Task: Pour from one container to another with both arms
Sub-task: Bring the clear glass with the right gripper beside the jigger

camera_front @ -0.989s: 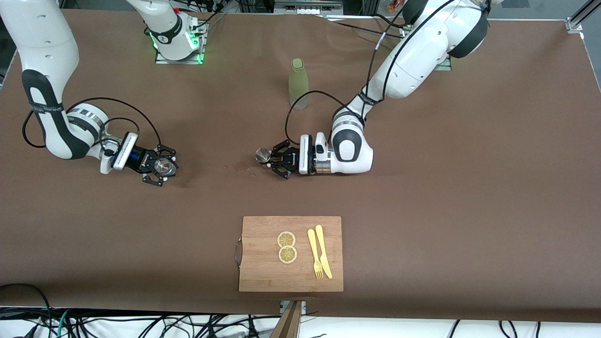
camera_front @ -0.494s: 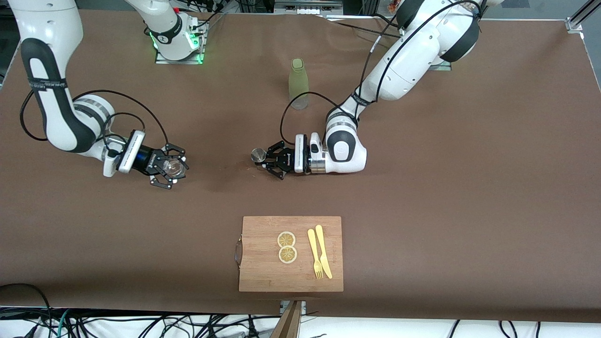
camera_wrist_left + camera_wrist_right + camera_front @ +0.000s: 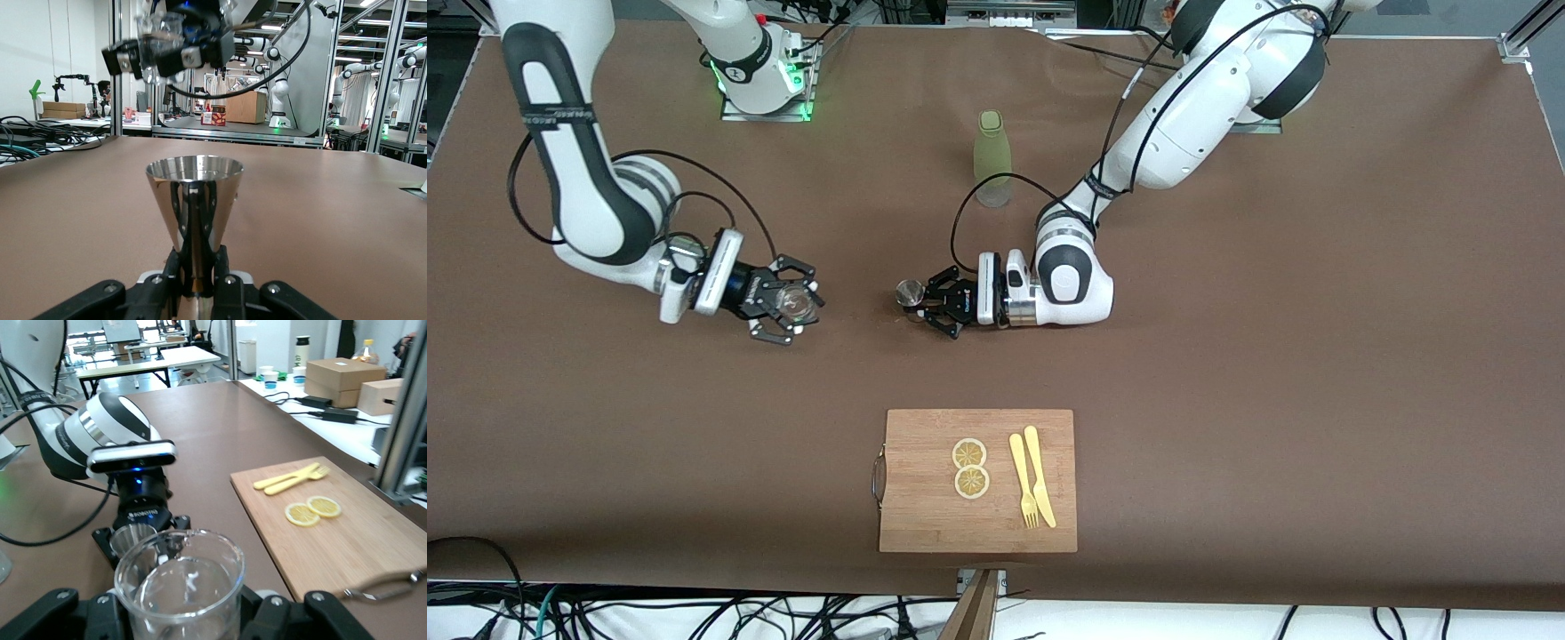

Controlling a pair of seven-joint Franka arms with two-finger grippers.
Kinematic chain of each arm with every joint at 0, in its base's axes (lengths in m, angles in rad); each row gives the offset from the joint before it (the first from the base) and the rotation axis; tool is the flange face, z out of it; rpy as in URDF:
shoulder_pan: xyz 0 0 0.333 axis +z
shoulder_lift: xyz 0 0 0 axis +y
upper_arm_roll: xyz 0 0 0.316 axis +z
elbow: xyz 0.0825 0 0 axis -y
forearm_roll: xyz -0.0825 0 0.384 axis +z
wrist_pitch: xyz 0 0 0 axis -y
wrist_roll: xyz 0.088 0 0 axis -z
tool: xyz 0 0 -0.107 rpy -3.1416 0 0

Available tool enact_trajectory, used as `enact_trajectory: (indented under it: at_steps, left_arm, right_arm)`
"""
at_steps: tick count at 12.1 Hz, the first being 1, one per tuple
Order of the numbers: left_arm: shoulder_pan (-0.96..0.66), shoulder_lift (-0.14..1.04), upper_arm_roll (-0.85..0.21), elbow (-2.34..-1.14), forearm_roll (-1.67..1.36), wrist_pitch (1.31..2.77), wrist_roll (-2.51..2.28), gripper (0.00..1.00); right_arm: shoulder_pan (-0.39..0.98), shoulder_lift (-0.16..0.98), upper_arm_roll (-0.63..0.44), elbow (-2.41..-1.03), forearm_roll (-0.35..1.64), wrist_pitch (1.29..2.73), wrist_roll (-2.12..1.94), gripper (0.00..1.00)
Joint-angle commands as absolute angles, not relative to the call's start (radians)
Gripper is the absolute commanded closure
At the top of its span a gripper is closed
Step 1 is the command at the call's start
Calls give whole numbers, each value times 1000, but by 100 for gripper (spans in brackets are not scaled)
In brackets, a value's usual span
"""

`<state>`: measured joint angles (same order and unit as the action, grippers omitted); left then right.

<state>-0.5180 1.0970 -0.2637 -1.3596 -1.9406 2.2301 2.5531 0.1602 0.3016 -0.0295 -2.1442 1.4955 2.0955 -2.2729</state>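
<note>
Steel cup [image 3: 911, 291] sits clenched in the left claw [image 3: 921, 307] and the clear glass beaker [image 3: 796, 302] in the right claw [image 3: 787, 313], both held upright over bare tabletop [image 3: 1227, 356] near its middle. Picking up looks done, while the pouring remains. Since a second ago the two claws have drawn closer, chiefly the right.
</note>
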Motion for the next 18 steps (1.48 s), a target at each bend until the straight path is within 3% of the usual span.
enact_trajectory:
  at_steps: [1,10,13,18]
  left_arm:
    - [-537,1115,-259,-1324,-1990,2252,2609,100]
    - [-535,1115,-259,-1324,-1990,2250,2609,100]
    - [-535,1115,-256,-1324,-1990,2250,2609,100]
    - [-535,1115,-250,-1324,-1988,2250,2609,100]
  right_arm:
    - [172,236,9,-2206,1483,2149,-2250,70]
    - [209,210,162,-2237,1482,2296,-2122,70]
    - [225,210,169,-2232,1470,2345,-2063,70]
    - [235,210,183,-2197,1272,2381,-1838,70]
